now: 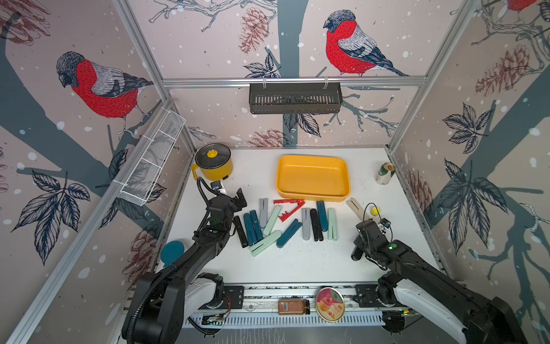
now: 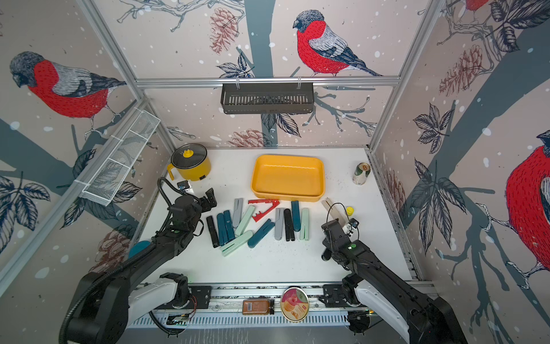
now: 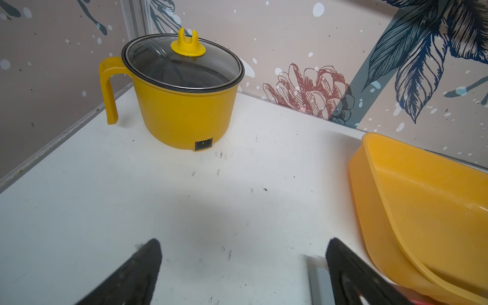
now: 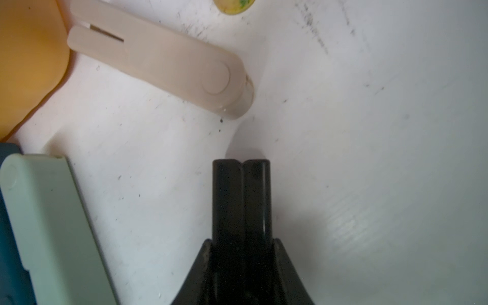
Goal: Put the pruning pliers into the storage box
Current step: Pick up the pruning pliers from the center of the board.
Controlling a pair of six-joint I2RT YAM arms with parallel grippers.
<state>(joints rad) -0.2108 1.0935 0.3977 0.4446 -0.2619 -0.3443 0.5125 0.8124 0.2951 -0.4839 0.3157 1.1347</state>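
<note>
On the white table (image 1: pixel 297 262), the yellow storage box (image 1: pixel 312 178) sits at the far middle, with a lidded yellow pot (image 1: pixel 212 163) in the far left corner. The pruning pliers (image 1: pixel 306 223), all but one black pair in the right gripper, lie outside the box, scattered in a loose row on the table just near of it and between the two arms: teal, mint, grey and black pairs, some overlapping. A red pair (image 1: pixel 285 202) is spread in a toothed V beside the box's near wall. A beige pair (image 1: pixel 354 208) lies at the row's right end, one tip just beside the box's near right corner.

The left gripper (image 3: pixel 243 247) hovers over bare table at the row's left end, between pot and box, its fingers spread wide and holding nothing. The right gripper (image 4: pixel 241 162) is closed on a black pair, just short of the beige pair's rounded end – close, not touching.

A drinks can (image 1: pixel 385 174) stands by the right wall, and a small yellow cap (image 1: pixel 375 211) lies right of the beige pair.
</note>
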